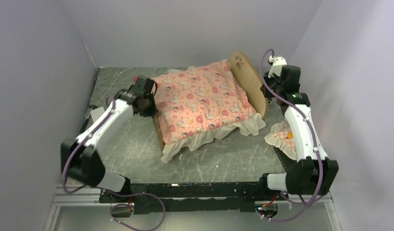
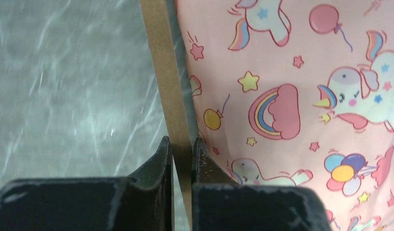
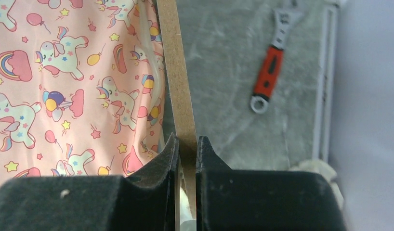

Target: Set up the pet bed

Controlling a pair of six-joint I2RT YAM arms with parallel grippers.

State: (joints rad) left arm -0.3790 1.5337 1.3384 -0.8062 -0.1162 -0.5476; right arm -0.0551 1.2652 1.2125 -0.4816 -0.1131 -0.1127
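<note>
The small light-wood pet bed (image 1: 253,91) sits mid-tabletop, nearer the far edge, with a pink unicorn-print ruffled mattress (image 1: 200,101) on it. Left fingers (image 2: 162,155) pinch its low wooden footboard (image 2: 168,72); right fingers (image 3: 167,156) clamp the rounded paw-print headboard (image 3: 178,72). A small matching frilled pillow (image 1: 283,136) lies by the right edge.

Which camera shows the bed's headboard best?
The top view: the whole headboard with its paw print. The right wrist view shows only its thin edge, pinched in the right gripper; the left wrist view shows none of it.
</note>
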